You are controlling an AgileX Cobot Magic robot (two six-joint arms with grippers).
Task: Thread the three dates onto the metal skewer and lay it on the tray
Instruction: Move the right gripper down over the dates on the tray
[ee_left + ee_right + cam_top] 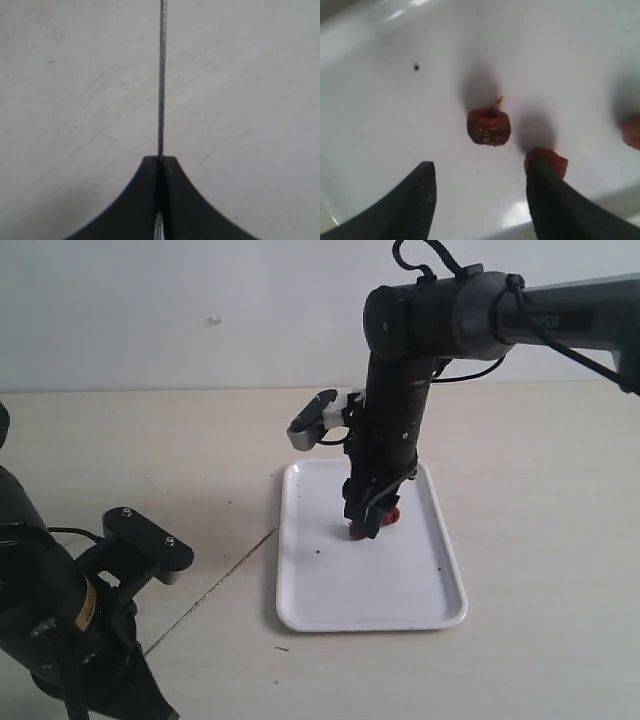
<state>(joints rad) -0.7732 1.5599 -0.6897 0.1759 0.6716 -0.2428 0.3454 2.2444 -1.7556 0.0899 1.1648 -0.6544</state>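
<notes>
Left gripper [160, 161], clamped shut on the metal skewer [161, 75], aims it straight ahead over the surface [65, 110]. Right gripper [481, 169] hangs half open, empty, above the tray [380, 110]: one date [489, 126] lies just ahead, centred on its gap, a second date [549, 159] sits at one fingertip [537, 175], the third date [632, 132] beyond it.
</notes>
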